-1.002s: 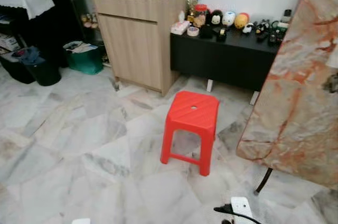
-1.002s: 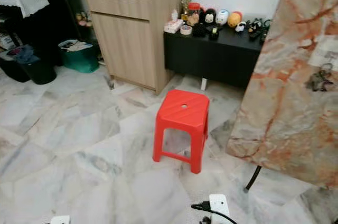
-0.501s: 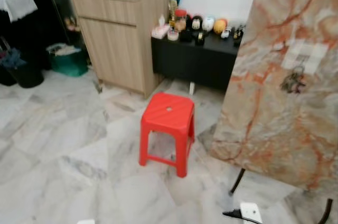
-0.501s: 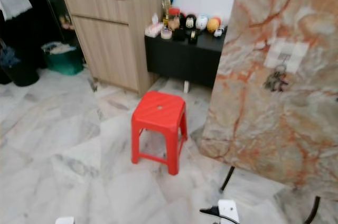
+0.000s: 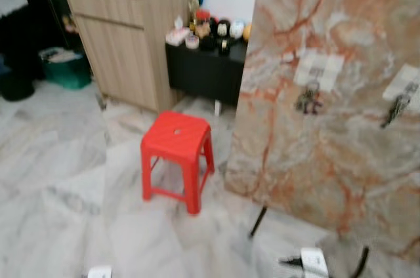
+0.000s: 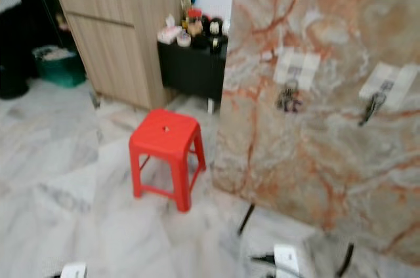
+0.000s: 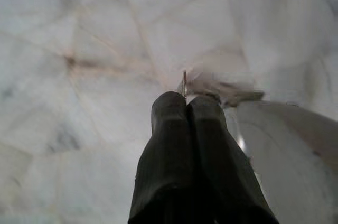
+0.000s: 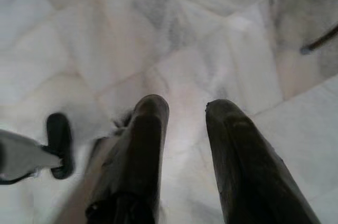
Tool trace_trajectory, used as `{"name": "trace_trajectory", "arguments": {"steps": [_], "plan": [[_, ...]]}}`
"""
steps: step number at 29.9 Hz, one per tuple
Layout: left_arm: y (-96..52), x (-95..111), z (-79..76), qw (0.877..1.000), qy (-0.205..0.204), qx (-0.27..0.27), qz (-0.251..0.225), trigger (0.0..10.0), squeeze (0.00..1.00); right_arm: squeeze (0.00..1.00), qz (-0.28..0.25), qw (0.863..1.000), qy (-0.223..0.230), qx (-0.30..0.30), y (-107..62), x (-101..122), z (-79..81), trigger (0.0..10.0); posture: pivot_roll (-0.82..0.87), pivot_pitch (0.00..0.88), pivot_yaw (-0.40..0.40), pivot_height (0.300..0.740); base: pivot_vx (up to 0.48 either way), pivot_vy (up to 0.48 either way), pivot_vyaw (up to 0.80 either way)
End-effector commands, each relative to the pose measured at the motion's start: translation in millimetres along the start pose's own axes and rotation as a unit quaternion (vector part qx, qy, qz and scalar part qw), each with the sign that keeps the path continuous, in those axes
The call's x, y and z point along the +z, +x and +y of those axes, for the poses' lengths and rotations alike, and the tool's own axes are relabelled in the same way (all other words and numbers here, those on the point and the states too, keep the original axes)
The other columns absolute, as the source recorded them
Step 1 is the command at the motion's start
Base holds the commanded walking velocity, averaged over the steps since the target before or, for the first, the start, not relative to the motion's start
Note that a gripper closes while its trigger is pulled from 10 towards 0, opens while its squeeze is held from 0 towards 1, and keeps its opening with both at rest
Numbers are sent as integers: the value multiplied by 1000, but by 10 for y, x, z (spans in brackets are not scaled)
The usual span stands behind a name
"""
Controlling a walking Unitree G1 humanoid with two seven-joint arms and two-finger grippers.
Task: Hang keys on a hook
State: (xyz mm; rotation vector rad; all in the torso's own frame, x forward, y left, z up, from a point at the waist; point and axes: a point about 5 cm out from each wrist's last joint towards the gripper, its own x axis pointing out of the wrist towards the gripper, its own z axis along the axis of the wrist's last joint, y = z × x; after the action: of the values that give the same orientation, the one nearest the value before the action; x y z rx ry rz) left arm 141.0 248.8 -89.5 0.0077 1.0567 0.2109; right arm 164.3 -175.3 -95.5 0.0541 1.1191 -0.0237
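A dark bunch of keys (image 5: 308, 99) hangs flat against an upright slab of orange-veined marble (image 5: 315, 160), right of centre in the head view. It dangles from a hook (image 5: 315, 73) mounted on a pale square patch on the slab. Farther right, near the frame's edge, a second set of keys (image 5: 396, 106) hangs tilted from another hook (image 5: 411, 87) on a similar pale patch. Both bunches are blurred.
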Motion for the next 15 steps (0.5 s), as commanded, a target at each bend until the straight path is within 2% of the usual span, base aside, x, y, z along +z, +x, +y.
{"name": "trace_trajectory", "arguments": {"steps": [1,8,11,15], "plan": [[16,74,-51,1000,5,-4,-6,10000,0,0,-5,1000,4,-9,-5,42,-68,10000,39,0,-30,740,0,-458,0],[41,181,-191,1000,8,-13,-13,10000,0,0,-14,1000,11,-16,-5,99,-87,10000,35,0,-26,740,0,-458,0],[25,96,-116,1000,8,-10,-7,10000,0,0,-17,1000,13,-18,-4,119,-90,10000,34,0,-24,740,0,-458,0],[20,70,-100,1000,10,-9,-5,10000,0,0,-19,1000,17,-19,-6,131,-108,10000,39,0,-23,740,0,-458,0]]}}
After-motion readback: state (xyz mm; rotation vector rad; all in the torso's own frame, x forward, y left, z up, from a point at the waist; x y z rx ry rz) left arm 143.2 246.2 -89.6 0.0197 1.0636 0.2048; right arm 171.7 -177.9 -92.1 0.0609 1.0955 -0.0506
